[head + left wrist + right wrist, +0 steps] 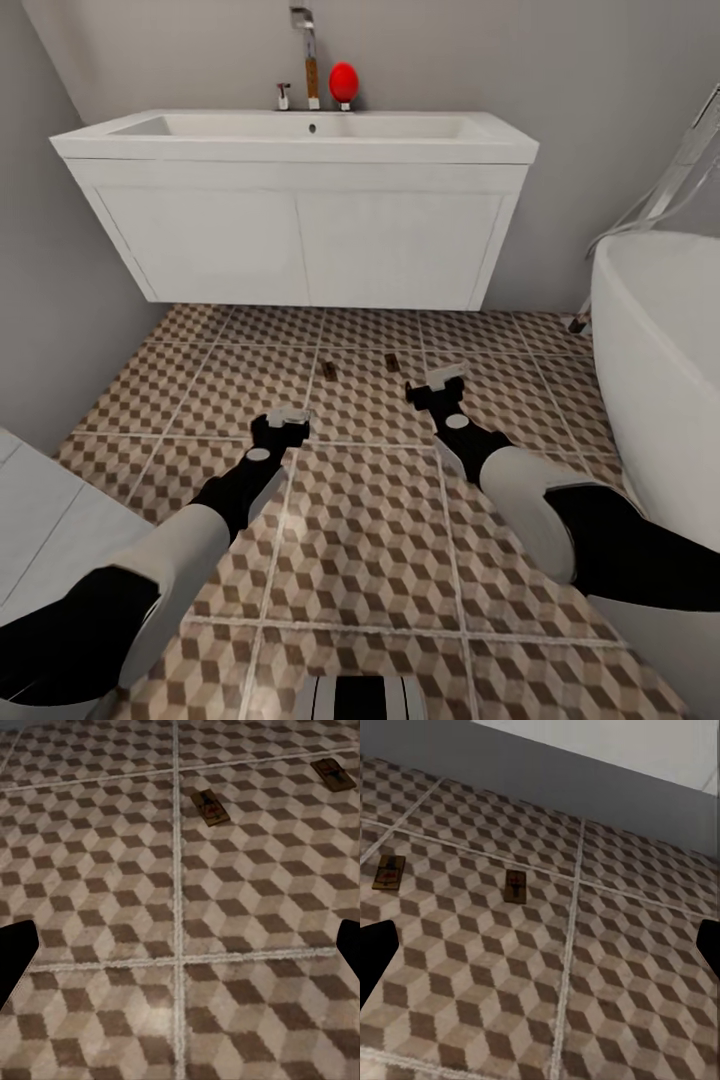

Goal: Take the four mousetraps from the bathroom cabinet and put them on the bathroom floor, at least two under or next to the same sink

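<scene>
White sink (300,235), one, boxy and wall-hung, across the top of the head view, with one chrome faucet (305,55) and one red ball-like object (343,82) behind its basin. One white tub (660,340) at the right edge. Bathroom floor (360,540) of cube-patterned tiles below. Two mousetraps lying flat on that floor just in front of the sink's lower edge: left mousetrap (329,370) and right mousetrap (393,362), apart from each other. Two arms reaching forward; left gripper (283,424) and right gripper (436,385) both low over the tiles, short of the traps, holding nothing visible, jaw spread hard to read here.

Left wrist view: same two traps, near one (210,808) beside a grout line, far one (333,774) well off to its side. Dark fingertips (15,952) at opposite edges, spread wide apart, bare tile between.

Right wrist view: two traps again, (389,873) and (515,885), plus grey wall (585,776) and the sink's white underside above. Fingertips (373,952) at both edges, wide apart, empty.
</scene>
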### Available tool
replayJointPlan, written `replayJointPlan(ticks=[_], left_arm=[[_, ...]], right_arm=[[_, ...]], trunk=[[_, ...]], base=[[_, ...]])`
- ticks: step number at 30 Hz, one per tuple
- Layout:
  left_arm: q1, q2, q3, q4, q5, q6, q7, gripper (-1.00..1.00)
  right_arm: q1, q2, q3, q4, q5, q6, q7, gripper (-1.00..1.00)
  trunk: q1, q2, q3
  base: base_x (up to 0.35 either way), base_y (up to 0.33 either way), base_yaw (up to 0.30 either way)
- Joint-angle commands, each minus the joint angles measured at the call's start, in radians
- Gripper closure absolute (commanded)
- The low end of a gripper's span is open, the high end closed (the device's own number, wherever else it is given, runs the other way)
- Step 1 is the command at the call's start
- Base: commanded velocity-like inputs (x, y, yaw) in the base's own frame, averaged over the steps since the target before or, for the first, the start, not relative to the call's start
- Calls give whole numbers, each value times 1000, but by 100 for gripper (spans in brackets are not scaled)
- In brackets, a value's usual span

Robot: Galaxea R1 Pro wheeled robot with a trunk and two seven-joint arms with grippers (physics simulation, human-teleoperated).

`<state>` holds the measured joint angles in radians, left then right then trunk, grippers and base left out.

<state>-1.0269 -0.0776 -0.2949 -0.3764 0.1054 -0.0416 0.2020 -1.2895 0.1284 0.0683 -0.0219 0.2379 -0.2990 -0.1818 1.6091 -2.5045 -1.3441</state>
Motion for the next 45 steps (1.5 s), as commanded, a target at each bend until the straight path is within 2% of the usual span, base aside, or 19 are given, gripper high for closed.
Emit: replayJointPlan(ticks=[1, 7, 14, 20, 28, 37, 41, 45], left_arm=[[1, 0, -9, 10, 10, -16, 7, -100], [9, -3, -9, 68, 11, -60, 7, -100], [39, -4, -9, 99, 10, -70, 7, -100], [72, -4, -9, 106, 10, -71, 6, -100], [110, -17, -9, 108, 10, -73, 5, -100], [127, -28, -9, 108, 10, -73, 5, -100], [135, -29, -9, 108, 10, -73, 5, -100], [151, -29, -9, 108, 10, -73, 5, -100]], right_arm=[[2, -2, 7, 2, 5, -1, -8, -100], [32, -10, 7, 2, 3, -9, -6, -100], [80, -17, 7, 2, 4, -40, -6, -100], [122, -37, 6, 2, 3, -66, -6, -100], [183, -74, 6, 2, 2, -113, -6, -100], [231, -91, 5, 2, -4, -137, -6, -100], [252, -102, 5, 2, -17, -139, -6, -100], [278, -108, 5, 1, -46, -141, -5, -100]], trunk=[[-1, 0, 5], [-3, 1, 37], [-6, 3, 75], [-9, 4, 108], [-40, 60, 145], [-74, 123, 188], [-90, 151, 207], [-105, 179, 226]], base=[[0, 0, 73], [0, 0, 80], [0, 0, 84], [0, 0, 84], [0, 0, 59], [0, 0, 7], [0, 0, 0], [0, 0, 0]])
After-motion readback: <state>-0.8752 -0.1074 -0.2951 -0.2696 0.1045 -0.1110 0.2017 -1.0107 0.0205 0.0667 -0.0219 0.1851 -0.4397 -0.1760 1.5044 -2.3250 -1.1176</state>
